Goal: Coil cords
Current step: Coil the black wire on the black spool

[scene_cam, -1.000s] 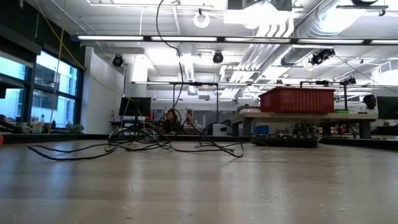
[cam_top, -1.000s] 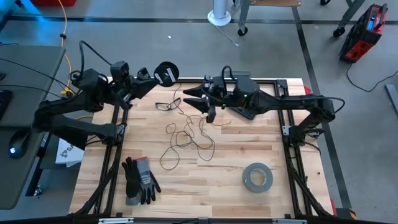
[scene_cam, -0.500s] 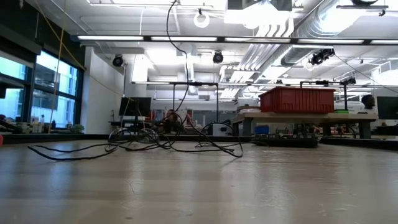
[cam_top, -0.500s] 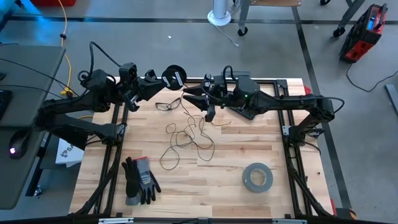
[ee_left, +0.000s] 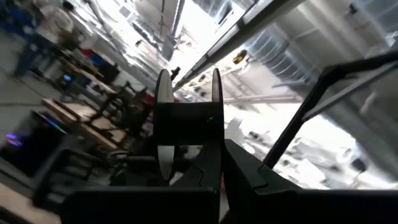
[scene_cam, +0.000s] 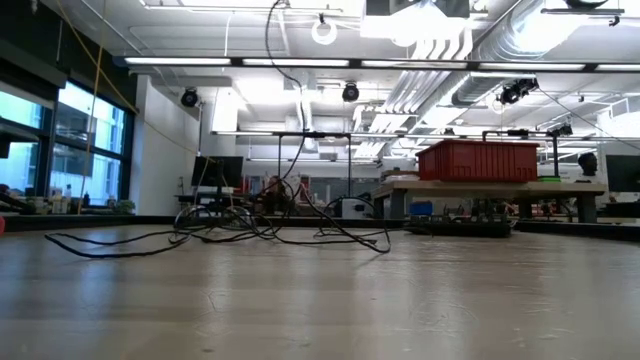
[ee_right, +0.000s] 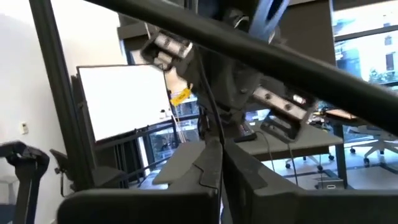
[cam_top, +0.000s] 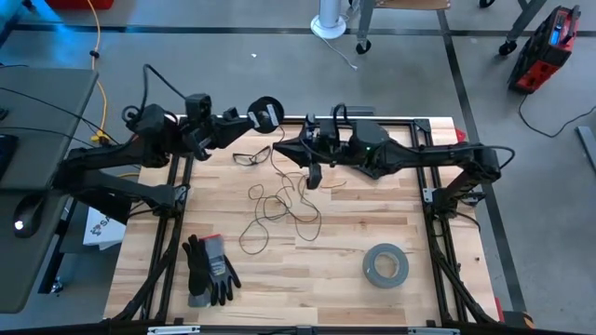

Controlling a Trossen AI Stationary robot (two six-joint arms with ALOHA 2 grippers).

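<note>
Cord [cam_top: 279, 200] seemingly between right gripper's [cam_top: 282, 150] fingers

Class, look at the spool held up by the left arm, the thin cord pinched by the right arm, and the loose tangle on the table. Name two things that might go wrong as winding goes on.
1. The cord lies in crossing loops; pulling may tighten them into a knot.
2. The safety glasses lie right beside the strand rising to the right gripper, so the cord may snag and drag them.
3. The left gripper holds the spool at the table's far edge; a slip may drop it off.
</note>
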